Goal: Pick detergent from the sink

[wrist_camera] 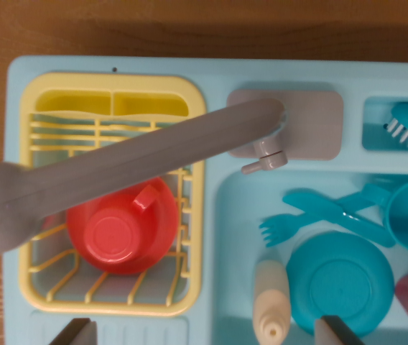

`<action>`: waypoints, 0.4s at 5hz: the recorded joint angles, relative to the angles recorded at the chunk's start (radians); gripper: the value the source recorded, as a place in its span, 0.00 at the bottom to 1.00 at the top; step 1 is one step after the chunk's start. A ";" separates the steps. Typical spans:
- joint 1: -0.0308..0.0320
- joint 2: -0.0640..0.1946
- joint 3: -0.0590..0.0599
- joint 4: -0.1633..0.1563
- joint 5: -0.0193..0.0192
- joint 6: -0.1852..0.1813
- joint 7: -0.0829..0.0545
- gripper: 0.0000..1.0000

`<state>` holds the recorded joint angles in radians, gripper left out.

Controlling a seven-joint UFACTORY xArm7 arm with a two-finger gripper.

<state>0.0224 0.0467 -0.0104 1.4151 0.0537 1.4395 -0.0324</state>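
Wooden table (pixel 189 29) carries sink (pixel 225 215); faucet (pixel 118 165) overhangs rack (pixel 110 302); detergent (pixel 271 298) beside plate (pixel 340 284); hand (pixel 204 334) open

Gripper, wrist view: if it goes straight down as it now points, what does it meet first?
Probably the yellow rack's right edge and the sink's divider beside it, which sit between the open gripper fingertips. Depth is unclear.
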 joint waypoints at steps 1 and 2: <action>0.0000 0.000 0.000 0.000 0.0000 0.000 0.000 0.00; -0.0030 0.002 -0.004 -0.038 0.0013 -0.040 -0.013 0.00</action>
<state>0.0193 0.0488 -0.0141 1.3769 0.0550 1.4000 -0.0453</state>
